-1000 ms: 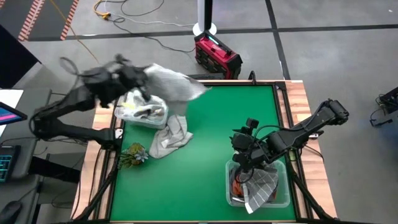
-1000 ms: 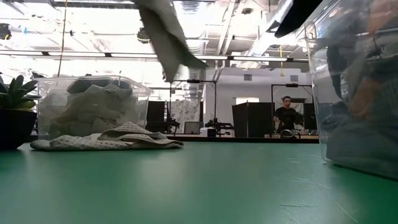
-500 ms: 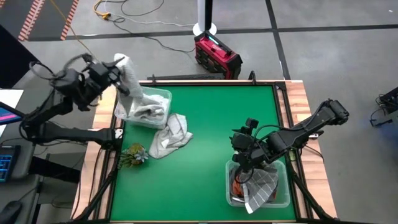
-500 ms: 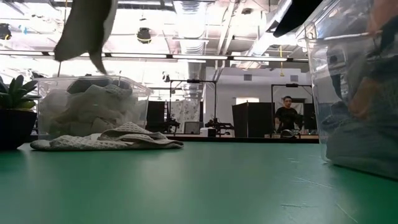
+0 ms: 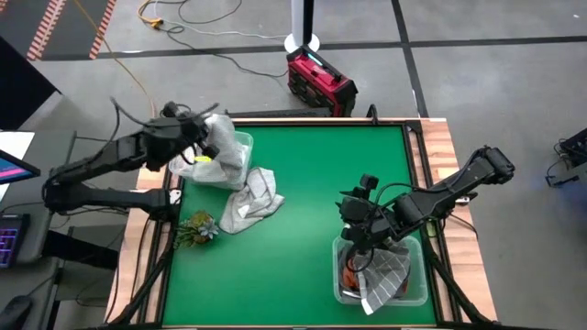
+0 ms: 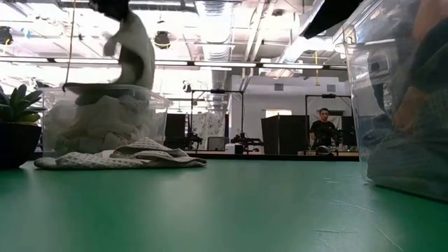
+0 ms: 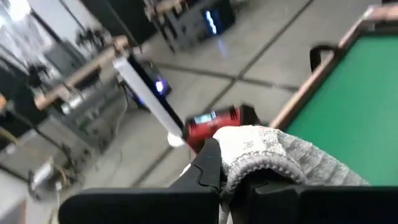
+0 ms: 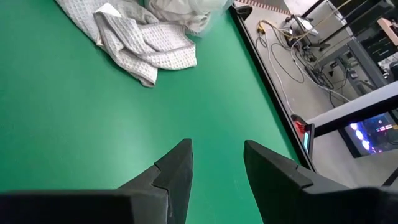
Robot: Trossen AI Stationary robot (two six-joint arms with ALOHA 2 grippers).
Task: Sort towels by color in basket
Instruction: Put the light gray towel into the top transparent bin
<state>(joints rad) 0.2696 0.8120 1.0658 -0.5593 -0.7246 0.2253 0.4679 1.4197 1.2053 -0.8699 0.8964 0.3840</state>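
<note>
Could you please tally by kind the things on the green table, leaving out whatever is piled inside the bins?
clear bins: 2, the left bin and the right bin
loose towel on the mat: 1
held towel in the left gripper: 1
plant sprig: 1
Total: 5

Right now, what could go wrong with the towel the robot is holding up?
The left gripper holds a light grey towel shut in its fingers above the clear bin. Part of it hangs near the rim, so if let go it might drape over the edge. Another towel lies on the table against that bin and could get forgotten. The right gripper waits open over the other bin.
</note>
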